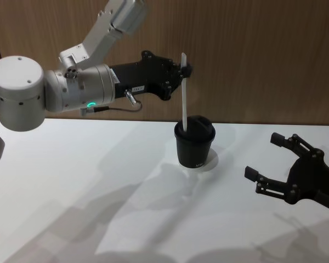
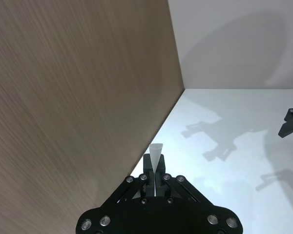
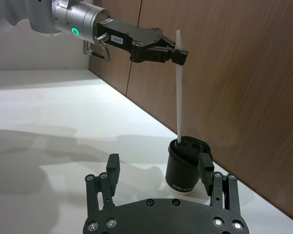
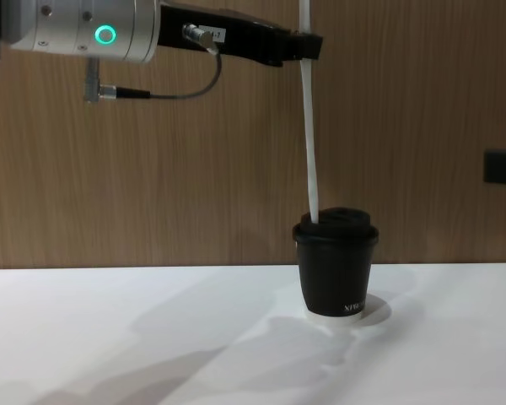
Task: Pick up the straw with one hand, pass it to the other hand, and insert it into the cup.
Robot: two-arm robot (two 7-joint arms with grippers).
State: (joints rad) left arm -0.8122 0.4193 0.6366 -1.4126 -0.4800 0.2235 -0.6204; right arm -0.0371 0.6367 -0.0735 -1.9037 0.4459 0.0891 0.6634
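Observation:
The white straw (image 1: 183,96) hangs nearly upright over the black lidded cup (image 1: 194,145). My left gripper (image 1: 185,70), long and black on a silver wrist with a green ring, is shut on the straw near its top. The straw's lower end meets the lid's top near one edge; whether it has entered a hole I cannot tell. The chest view shows the straw (image 4: 309,126), the cup (image 4: 336,270) and the left gripper (image 4: 308,46) from the side. In the left wrist view the straw's tip (image 2: 156,153) pokes out between the fingers. My right gripper (image 1: 262,156) stands open, low and right of the cup, holding nothing.
A wood-panel wall (image 1: 252,55) rises close behind the cup. The white table (image 1: 98,181) stretches left and front of the cup. The right wrist view looks past the open right gripper (image 3: 158,163) at the cup (image 3: 185,168) and the straw (image 3: 179,92).

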